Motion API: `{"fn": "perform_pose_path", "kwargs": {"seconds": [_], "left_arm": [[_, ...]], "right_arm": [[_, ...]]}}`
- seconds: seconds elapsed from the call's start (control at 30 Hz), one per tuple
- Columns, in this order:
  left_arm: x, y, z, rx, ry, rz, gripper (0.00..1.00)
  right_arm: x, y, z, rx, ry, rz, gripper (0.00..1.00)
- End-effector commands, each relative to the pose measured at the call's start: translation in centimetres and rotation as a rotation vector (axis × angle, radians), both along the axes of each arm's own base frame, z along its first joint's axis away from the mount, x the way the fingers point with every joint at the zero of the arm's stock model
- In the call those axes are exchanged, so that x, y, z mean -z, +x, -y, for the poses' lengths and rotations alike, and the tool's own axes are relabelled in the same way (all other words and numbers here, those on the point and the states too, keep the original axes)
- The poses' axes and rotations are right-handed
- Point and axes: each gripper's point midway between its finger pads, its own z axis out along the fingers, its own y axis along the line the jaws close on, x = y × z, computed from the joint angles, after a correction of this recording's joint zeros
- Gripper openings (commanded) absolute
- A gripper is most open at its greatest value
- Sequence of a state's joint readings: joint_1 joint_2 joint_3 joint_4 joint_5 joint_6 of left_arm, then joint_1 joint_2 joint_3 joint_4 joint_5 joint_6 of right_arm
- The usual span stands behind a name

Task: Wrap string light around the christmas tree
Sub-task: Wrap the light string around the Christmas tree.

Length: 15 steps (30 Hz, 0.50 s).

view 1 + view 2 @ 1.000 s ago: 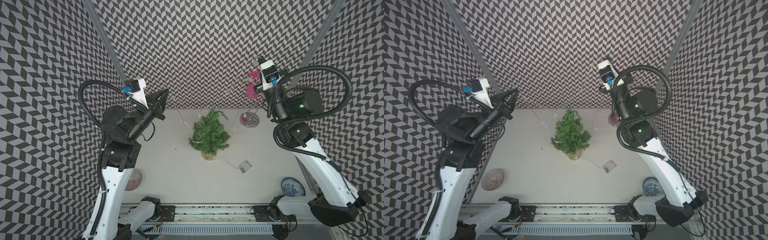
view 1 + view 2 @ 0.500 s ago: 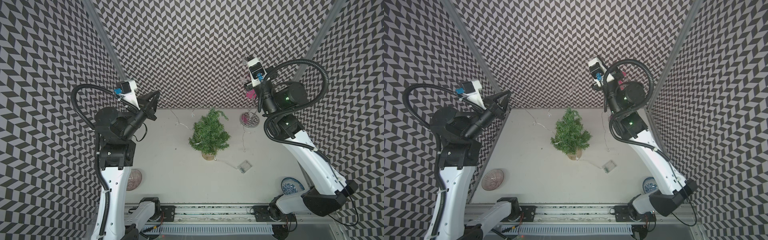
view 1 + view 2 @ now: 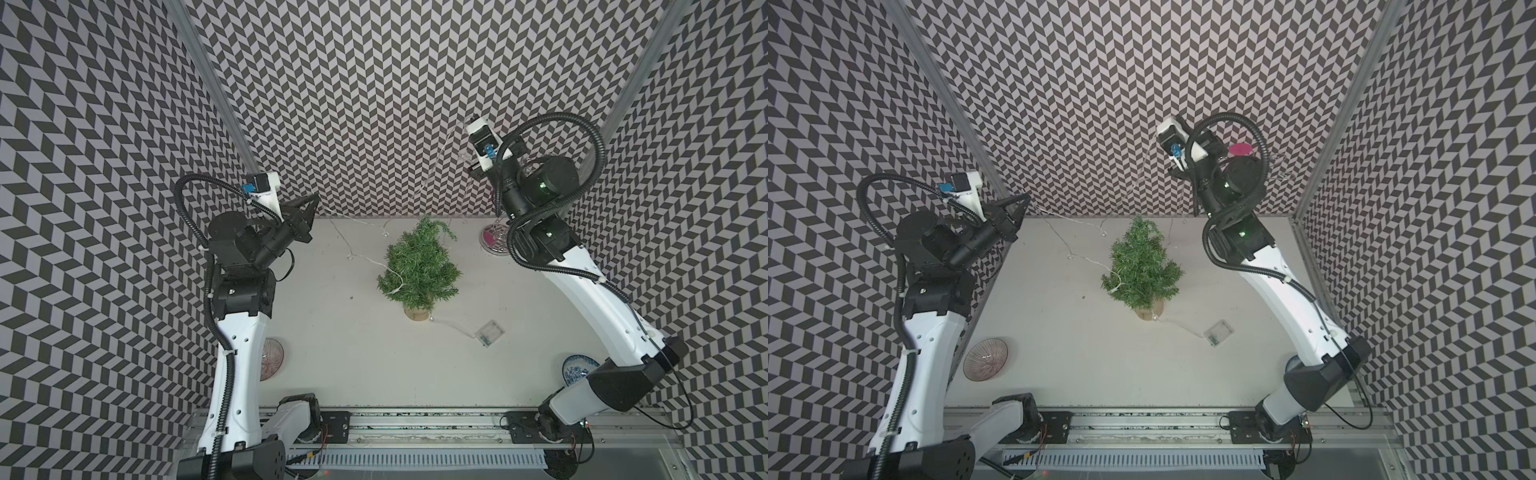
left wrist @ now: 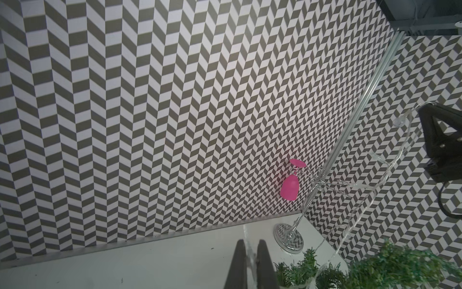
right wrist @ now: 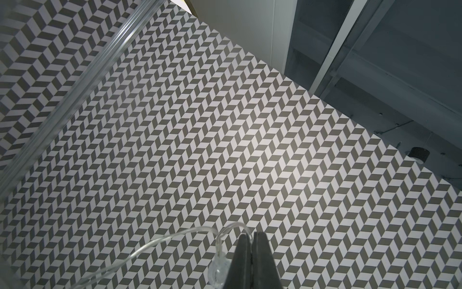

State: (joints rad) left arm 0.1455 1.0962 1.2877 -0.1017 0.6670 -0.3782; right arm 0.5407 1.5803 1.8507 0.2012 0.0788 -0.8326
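The christmas tree [image 3: 419,266] stands upright in its tan base mid-table in both top views [image 3: 1142,266]. The string light [image 3: 350,257] runs from its clear battery box [image 3: 490,332] on the table to the tree's base and across the lower left branches. From there it rises in two strands. My left gripper [image 3: 316,198] is left of the tree at the back wall, shut on one strand [image 4: 250,241]. My right gripper [image 5: 252,234] is raised high to the tree's right, shut on the other strand. A bulb [image 5: 218,270] hangs beside its fingers.
A silver wire stand [image 3: 494,241] with a pink glass [image 3: 1239,149] is at the back right, close under my right arm. A pinkish plate [image 3: 986,359] lies front left and a blue plate [image 3: 577,370] front right. Patterned walls enclose three sides.
My right gripper has swung left along the back wall, carrying its strand toward the tree. My left gripper has drawn back a little to the left, still holding its strand.
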Motion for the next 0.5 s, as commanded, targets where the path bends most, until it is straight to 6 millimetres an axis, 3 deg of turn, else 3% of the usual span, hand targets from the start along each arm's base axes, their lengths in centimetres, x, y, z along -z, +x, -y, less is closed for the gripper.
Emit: {"fn": "perform_pose_path", "kwargs": {"seconds": [0.0, 0.3, 0.47], "left_arm": [[-0.4, -0.2, 0.0, 0.050, -0.009, 0.039, 0.00], [3.1, 3.0, -0.9, 0.104, -0.044, -0.030, 0.00], [6.4, 5.5, -0.9, 0.148, -0.064, -0.096, 0.00]], "right_arm": [[-0.6, 0.6, 0.4, -0.005, 0.018, 0.020, 0.00], [3.2, 5.7, 0.5, 0.001, 0.018, -0.092, 0.00], [5.7, 8.0, 1.1, 0.017, 0.017, -0.162, 0.00]]}}
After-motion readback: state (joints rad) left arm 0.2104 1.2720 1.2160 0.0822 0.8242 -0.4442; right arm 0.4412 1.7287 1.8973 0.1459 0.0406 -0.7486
